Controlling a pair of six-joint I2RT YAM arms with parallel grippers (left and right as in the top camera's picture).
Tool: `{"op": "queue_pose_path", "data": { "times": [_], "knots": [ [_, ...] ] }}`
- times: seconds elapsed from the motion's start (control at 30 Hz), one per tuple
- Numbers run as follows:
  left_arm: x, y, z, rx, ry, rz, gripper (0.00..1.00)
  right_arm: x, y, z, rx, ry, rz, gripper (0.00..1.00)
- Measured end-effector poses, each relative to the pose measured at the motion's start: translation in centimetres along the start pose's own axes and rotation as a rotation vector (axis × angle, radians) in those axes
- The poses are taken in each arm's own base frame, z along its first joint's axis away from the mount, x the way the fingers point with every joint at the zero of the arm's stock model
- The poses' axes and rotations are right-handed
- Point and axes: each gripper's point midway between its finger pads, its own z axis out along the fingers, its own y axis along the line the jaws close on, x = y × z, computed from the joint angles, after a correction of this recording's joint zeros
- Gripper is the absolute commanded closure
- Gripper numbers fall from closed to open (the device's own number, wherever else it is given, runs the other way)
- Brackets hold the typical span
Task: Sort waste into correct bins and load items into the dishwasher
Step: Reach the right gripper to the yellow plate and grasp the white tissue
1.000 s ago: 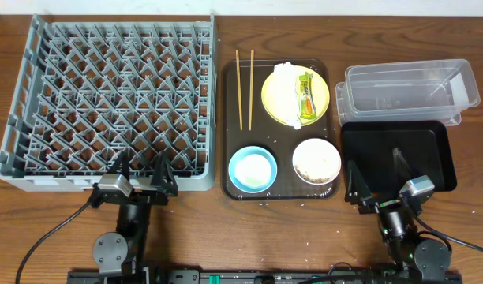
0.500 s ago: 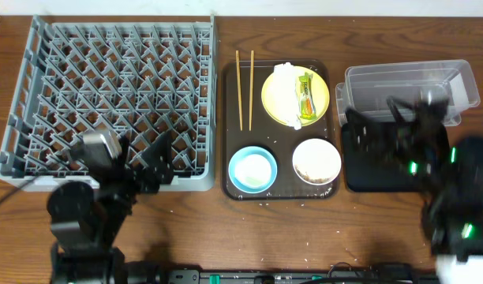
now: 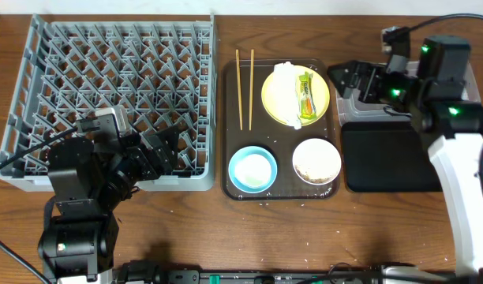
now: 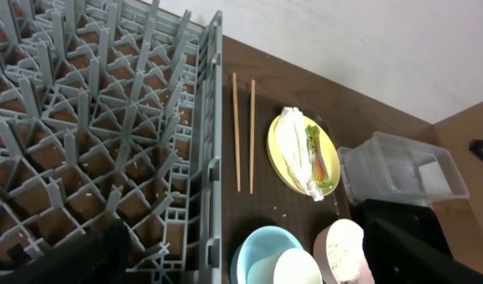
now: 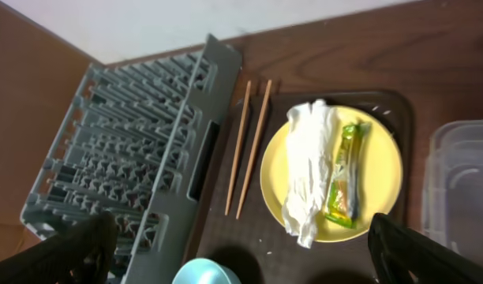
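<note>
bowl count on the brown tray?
2. The light-blue bowl sits at the tray's near-left corner, the white bowl at its near-right, both on the robot's side of the yellow plate. None appears hidden.

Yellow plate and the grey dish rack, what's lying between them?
Two wooden chopsticks lie side by side on the brown tray, between the dish rack and the yellow plate, touching neither. The overhead view shows it clearly.
</note>
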Motion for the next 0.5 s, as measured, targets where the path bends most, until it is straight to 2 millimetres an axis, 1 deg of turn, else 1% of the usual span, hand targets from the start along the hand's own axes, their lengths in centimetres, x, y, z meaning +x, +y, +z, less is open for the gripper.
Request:
{"op": "queue_pose_path", "data": {
  "times": [0.1, 0.17, 0.23, 0.33, 0.4, 0.5],
  "knots": [
    [0.0, 0.0, 0.0, 0.000, 0.000, 0.000, 0.05, 1.7, 0.5, 2.4, 0.006, 0.069, -0.020, 0.04],
    [0.0, 0.0, 0.1, -0.001, 0.002, -0.001, 0.05, 3.5, 1.1, 4.4, 0.037, 0.125, -0.053, 0.11],
    [0.0, 0.1, 0.1, -0.001, 0.004, -0.002, 0.05, 5.3, 1.2, 6.7, 0.104, 0.173, -0.099, 0.19],
    [0.0, 0.1, 0.1, -0.002, 0.005, -0.002, 0.05, 8.0, 0.6, 10.2, 0.228, 0.226, -0.178, 0.27],
    [0.1, 0.1, 0.1, -0.002, 0.005, -0.002, 0.05, 9.3, 0.0, 12.5, 0.306, 0.238, -0.232, 0.32],
    [0.1, 0.1, 0.1, -0.003, 0.008, -0.004, 0.05, 10.3, -1.4, 15.1, 0.396, 0.230, -0.282, 0.37]
  ]
}}
